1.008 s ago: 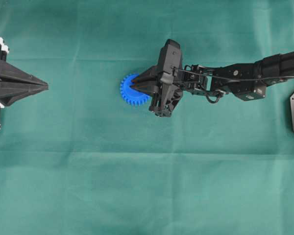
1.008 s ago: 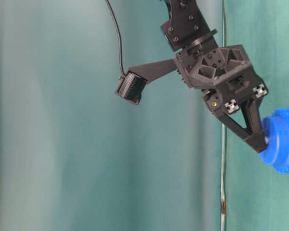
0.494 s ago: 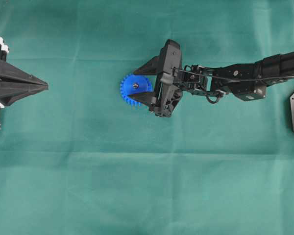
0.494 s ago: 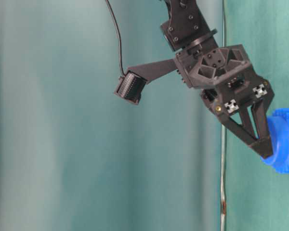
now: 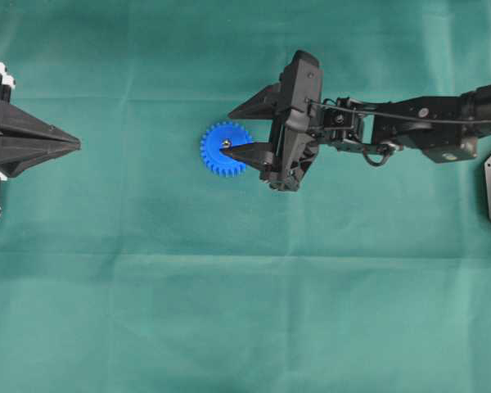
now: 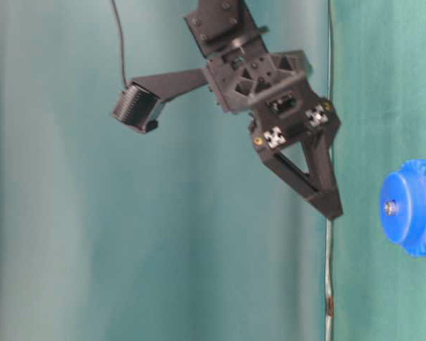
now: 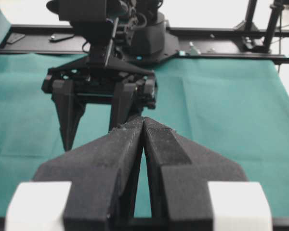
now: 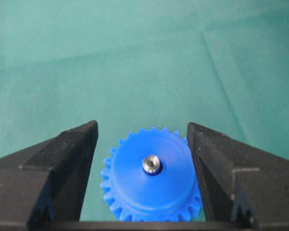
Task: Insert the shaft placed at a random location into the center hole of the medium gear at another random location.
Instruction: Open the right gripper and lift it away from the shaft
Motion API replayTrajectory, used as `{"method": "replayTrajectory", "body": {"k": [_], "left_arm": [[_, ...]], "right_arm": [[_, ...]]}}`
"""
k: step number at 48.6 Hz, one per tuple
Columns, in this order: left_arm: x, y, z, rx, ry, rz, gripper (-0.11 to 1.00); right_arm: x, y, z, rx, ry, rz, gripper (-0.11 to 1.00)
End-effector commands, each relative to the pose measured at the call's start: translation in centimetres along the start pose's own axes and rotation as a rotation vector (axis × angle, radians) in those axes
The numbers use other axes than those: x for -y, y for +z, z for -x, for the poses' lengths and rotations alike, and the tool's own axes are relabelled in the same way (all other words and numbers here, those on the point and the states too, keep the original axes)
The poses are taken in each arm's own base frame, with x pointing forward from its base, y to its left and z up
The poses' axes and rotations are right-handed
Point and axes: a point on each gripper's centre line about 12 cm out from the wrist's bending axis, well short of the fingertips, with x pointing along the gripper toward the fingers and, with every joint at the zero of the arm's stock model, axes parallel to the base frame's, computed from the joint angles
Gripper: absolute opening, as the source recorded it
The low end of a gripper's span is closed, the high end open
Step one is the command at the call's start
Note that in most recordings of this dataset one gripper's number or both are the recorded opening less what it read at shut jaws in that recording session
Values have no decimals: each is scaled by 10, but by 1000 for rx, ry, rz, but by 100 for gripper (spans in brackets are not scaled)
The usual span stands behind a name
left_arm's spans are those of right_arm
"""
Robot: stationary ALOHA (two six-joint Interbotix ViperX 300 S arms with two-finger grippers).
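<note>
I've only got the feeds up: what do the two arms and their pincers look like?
Both are matte black. The right pincer has wedge-shaped tapering fingers, small checkered markers on its body and a thin black cable along the arm. The left pincer has the same pointed black fingers, with white blocks behind them.

Blue gear (image 8: 151,180), silver shaft (image 8: 151,164), green cloth (image 5: 229,311).

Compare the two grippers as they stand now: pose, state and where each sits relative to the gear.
The right gripper is open, its fingers spread wide; the left gripper is shut, its fingers pressed together. The right gripper sits at the gear, which shows between its fingers in the right wrist view, with the shaft in the center hole; the left gripper is held well above the cloth's left edge, far from the gear. Both are black and hold nothing.
</note>
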Motion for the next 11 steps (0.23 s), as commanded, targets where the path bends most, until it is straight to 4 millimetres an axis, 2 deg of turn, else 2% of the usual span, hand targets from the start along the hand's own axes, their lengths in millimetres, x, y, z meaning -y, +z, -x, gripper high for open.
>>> {"method": "replayTrajectory", "body": {"k": [1, 11], "left_arm": [[0, 9, -2, 23, 1, -5, 3], [0, 10, -2, 26, 1, -3, 3]], "right_arm": [[-3, 17, 9, 30, 9, 8, 75], [-7, 20, 20, 12, 19, 12, 75]]}}
